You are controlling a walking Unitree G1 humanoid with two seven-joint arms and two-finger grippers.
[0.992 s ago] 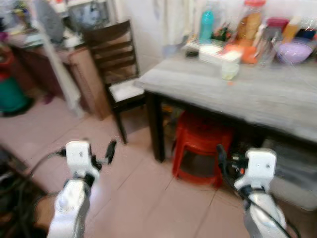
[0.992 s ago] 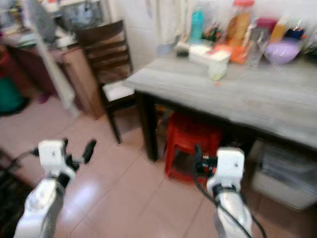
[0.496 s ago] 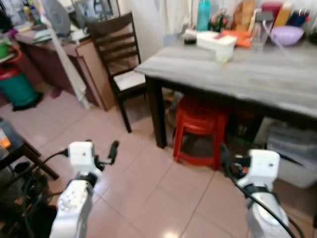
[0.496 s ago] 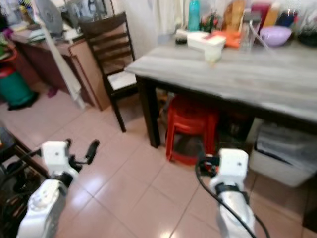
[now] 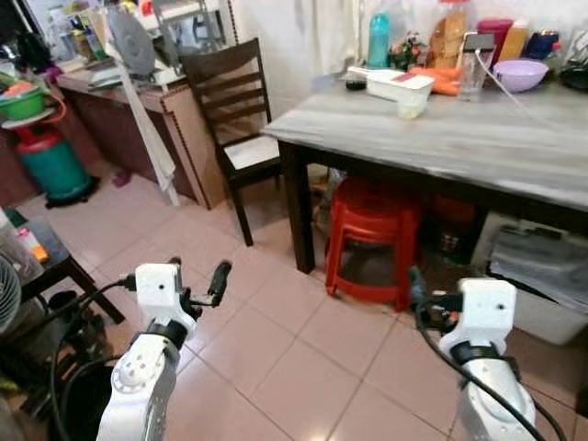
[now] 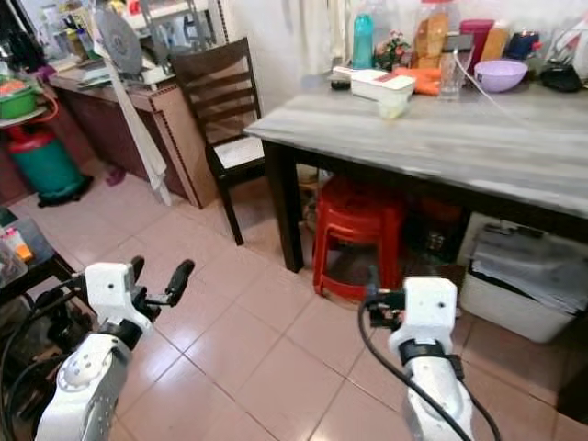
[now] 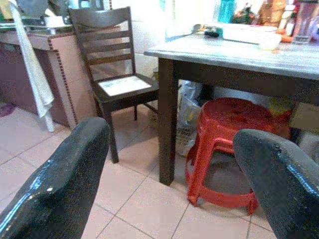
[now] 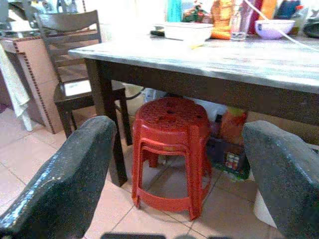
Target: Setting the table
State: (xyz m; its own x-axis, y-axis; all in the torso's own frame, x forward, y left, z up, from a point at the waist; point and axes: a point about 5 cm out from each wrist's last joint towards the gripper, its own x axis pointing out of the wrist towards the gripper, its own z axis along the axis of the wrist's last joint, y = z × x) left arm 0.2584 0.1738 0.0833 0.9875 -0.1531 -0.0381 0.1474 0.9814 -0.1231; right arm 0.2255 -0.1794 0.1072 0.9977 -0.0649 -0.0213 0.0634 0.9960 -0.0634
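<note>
The grey-topped table (image 5: 478, 138) with dark legs stands ahead on the right. At its far side are a white box (image 5: 399, 84), a small cup (image 5: 410, 107), a teal bottle (image 5: 378, 41), a glass (image 5: 470, 64) and a purple bowl (image 5: 520, 73). My left gripper (image 5: 197, 274) is held at about table-top height over the tiled floor, open and empty, short of the table's corner. My right gripper (image 8: 174, 164) is also at about table-top height and open, with nothing between its fingers, and faces the space under the table.
A dark wooden chair (image 5: 234, 110) stands at the table's left end. Red stacked stools (image 5: 372, 239) and a white plastic bin (image 5: 533, 276) sit under the table. A counter with a hanging cloth (image 5: 152, 138), a green gas cylinder (image 5: 50, 161) and a low dark stool (image 5: 55, 266) are at the left.
The camera has moved: the whole picture has shifted and sharpened, and more floor and left-side furniture show. Both arms keep the same pose with their fingers open.
</note>
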